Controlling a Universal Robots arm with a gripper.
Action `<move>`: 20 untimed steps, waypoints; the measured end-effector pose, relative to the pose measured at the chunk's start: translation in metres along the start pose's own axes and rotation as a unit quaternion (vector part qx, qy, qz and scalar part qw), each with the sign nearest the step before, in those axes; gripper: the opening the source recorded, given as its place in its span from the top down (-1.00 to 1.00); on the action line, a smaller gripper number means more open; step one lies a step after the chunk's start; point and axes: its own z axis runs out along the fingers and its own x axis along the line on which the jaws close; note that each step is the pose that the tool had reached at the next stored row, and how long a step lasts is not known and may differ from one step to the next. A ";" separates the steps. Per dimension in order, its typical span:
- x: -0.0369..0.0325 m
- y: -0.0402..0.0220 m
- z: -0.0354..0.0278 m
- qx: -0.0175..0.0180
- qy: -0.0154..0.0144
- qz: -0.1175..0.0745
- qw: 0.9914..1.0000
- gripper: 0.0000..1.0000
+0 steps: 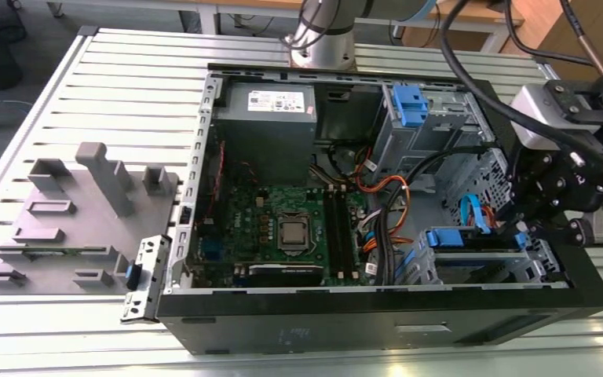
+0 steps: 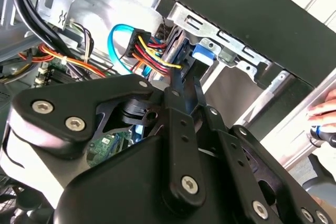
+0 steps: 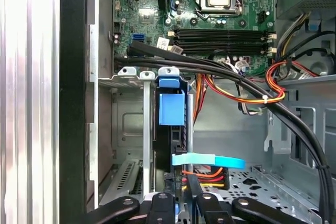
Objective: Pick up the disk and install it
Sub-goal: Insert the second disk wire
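Note:
The disk stands edge-on in the drive cage at the case's front corner, its blue end tab toward the motherboard. A blue flat cable and red-yellow wires reach its near end. My gripper is just behind that end, its two black fingers close together with only a thin slit and nothing in it. In the second wrist view the gripper points at the blue tab. In the exterior view the gripper hangs over the cage at the case's right, beside the blue tab.
The open case holds a motherboard, a grey power-supply box and a tall blue clip. Thick black cables cross beside the cage. A grey fixture lies on the slatted table. A hand is outside the case.

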 end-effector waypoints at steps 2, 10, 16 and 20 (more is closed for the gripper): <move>-0.0001 0.0000 -0.0032 0.000 0.000 0.000 1.000 0.53; -0.0003 0.0000 -0.0069 0.000 -0.001 0.000 1.000 0.53; -0.0004 0.0000 -0.0079 0.000 0.000 0.000 1.000 0.53; -0.0006 0.0000 -0.0140 0.000 0.000 0.000 1.000 0.53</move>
